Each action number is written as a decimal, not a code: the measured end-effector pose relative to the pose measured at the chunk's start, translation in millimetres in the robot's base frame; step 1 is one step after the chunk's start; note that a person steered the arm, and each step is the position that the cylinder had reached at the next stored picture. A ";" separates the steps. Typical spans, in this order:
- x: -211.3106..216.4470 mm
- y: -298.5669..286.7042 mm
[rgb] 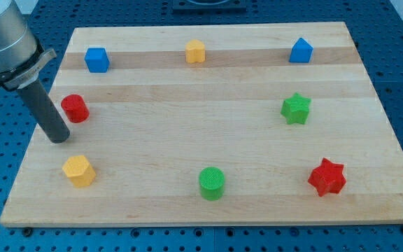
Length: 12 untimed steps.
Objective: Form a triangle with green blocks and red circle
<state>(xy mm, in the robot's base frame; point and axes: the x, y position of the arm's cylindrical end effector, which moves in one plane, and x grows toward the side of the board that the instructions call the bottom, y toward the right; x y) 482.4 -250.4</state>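
Presently, my tip is set just below-left of the red plastic cylinder, seemingly apart; no jaws are fitted; the green star block lies at the right and the green cylinder near the front middle; a triangle is judged barely begun.

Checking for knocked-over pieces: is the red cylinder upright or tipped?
Upright: the red cylinder shows its round flat top facing up. My tip sits just below-left, apparently apart.

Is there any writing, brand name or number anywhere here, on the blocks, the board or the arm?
None: no text shows on the wooden board, on any coloured block such as the red cylinder and green star, or on the arm above my tip.
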 end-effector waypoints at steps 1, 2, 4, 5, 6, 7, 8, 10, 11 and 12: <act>3.5 0.0; 6.4 0.0; 19.3 24.9; -10.2 90.4; -38.0 173.8; -36.2 250.1; -33.7 306.8; -36.3 382.2; -40.2 393.1; -40.2 397.6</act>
